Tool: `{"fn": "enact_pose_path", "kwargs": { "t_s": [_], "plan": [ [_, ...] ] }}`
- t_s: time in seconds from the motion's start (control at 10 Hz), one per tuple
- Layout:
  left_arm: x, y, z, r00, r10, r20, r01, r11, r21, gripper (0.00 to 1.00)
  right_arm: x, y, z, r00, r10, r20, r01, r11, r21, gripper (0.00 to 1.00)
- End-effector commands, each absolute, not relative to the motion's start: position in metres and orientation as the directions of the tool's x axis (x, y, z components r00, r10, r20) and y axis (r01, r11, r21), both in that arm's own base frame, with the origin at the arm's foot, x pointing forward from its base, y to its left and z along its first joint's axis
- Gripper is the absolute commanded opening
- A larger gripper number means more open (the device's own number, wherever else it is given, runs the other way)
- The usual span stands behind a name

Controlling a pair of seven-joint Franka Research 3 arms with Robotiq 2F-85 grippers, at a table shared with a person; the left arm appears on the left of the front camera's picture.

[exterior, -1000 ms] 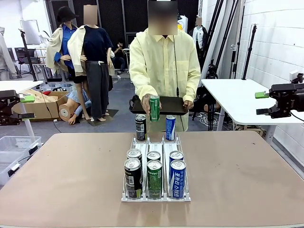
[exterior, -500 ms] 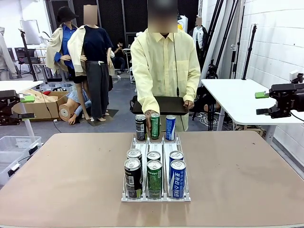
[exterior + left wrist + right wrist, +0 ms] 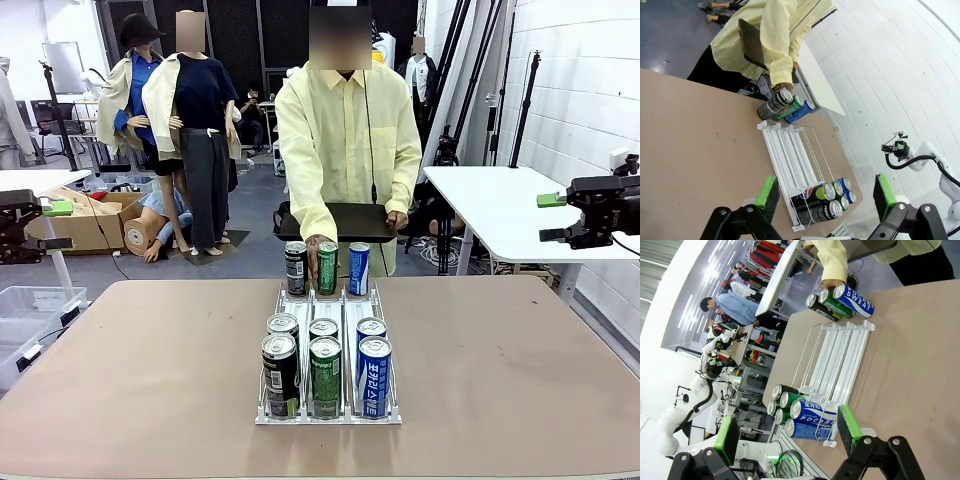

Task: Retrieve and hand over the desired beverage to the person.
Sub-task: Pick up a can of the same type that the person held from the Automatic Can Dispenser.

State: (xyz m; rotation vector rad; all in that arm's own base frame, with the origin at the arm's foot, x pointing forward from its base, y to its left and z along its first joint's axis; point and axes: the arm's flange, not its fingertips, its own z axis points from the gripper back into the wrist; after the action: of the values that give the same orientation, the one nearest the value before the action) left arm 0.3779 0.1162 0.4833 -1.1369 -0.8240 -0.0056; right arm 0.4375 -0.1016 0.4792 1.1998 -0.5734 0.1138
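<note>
A clear three-lane rack stands mid-table with several cans at its near end: black, green and blue. Just beyond the far end stand a black can, a green can and a blue can. The person stands across the table with one hand on the far green can. My left gripper is open off the table's left side. My right gripper is open off the right side. Both are far from the rack.
The person holds a black tray against the body with the other hand. A white side table stands behind my right gripper. Bare tabletop lies on both sides of the rack.
The person brought the green can down from the air and set it on the table just beyond the far end of the rack's middle lane. Neither arm has moved.
</note>
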Motion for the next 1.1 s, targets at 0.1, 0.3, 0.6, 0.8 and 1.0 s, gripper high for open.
{"fn": "enact_pose_path", "kwargs": {
  "t_s": [0.1, 0.3, 0.6, 0.8, 1.0],
  "plan": [
    [0.3774, 0.1172, 0.4838, 0.714, 0.397, 0.577, 0.395, 0.452, -0.8, 1.0, 0.438, -0.1017, 0.4811, 0.855, -0.211, 0.473, -0.38, 0.365, 0.85, 1.0],
    [0.3774, 0.1172, 0.4838, 0.714, 0.397, 0.577, 0.395, 0.452, -0.8, 1.0, 0.438, -0.1017, 0.4811, 0.855, -0.211, 0.473, -0.38, 0.365, 0.85, 1.0],
    [0.3774, 0.1172, 0.4838, 0.714, 0.397, 0.577, 0.395, 0.452, -0.8, 1.0, 0.438, -0.1017, 0.4811, 0.855, -0.211, 0.473, -0.38, 0.365, 0.85, 1.0],
    [0.3774, 0.1172, 0.4838, 0.714, 0.397, 0.577, 0.395, 0.452, -0.8, 1.0, 0.438, -0.1017, 0.4811, 0.855, -0.211, 0.473, -0.38, 0.365, 0.85, 1.0],
    [0.3774, 0.1172, 0.4838, 0.714, 0.397, 0.577, 0.395, 0.452, -0.8, 1.0, 0.438, -0.1017, 0.4811, 0.855, -0.211, 0.473, -0.38, 0.365, 0.85, 1.0]
  ]
}}
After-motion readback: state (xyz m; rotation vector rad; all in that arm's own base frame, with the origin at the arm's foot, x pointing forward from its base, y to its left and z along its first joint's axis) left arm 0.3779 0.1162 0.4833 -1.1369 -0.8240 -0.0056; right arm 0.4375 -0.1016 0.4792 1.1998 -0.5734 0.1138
